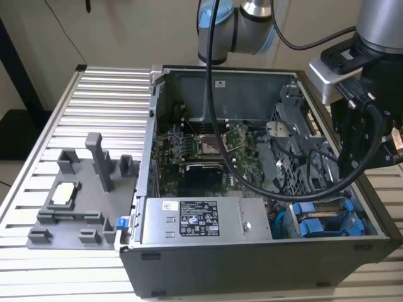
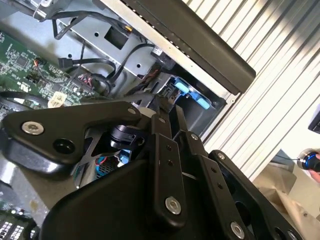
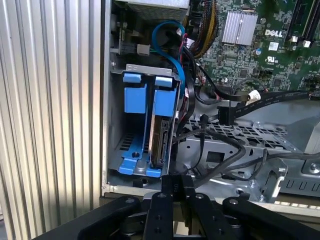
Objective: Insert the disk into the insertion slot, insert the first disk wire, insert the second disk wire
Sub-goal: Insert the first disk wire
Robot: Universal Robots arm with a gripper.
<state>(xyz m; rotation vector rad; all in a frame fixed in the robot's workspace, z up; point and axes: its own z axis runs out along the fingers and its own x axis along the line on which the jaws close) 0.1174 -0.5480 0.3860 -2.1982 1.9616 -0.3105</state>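
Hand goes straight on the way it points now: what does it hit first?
Probably the near end of the blue-framed disk, standing in the insertion slot, right ahead of the hand in the first wrist view. Depth is unclear.

The black gripper hangs close — past it the blue-framed disk sits in the case corner, near black cables and the green motherboard.
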